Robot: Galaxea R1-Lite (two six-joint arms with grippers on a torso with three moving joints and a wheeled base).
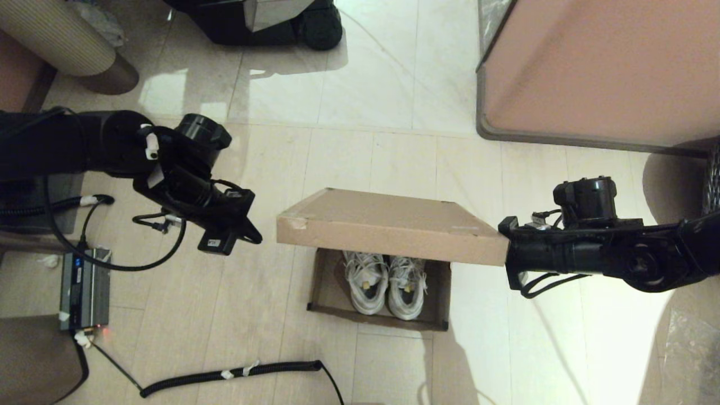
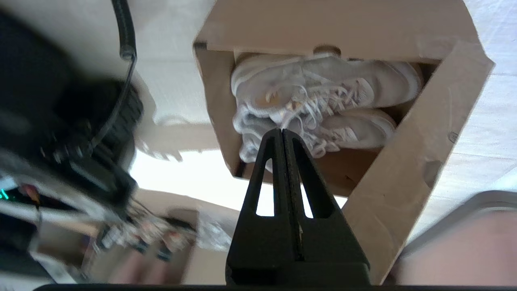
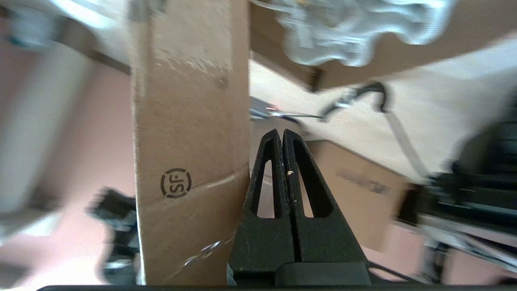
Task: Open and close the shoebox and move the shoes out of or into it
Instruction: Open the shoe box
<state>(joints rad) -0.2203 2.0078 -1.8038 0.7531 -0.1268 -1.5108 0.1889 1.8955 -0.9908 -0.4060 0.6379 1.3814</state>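
Head view is showing the shoebox point(image 1: 388, 270) sitting on the floor, lid half raised, shoes point(image 1: 384, 284) lying inside. Right gripper point(image 3: 282, 135), fingers pressed together, is apparently propping the lid's right edge. Left gripper point(image 2: 282, 133), fingers likewise together and empty, is hovering beside the box.

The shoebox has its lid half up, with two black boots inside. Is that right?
Not quite. The shoebox does have its lid half up, but inside sit white sneakers, not black boots. The head view shows them side by side.
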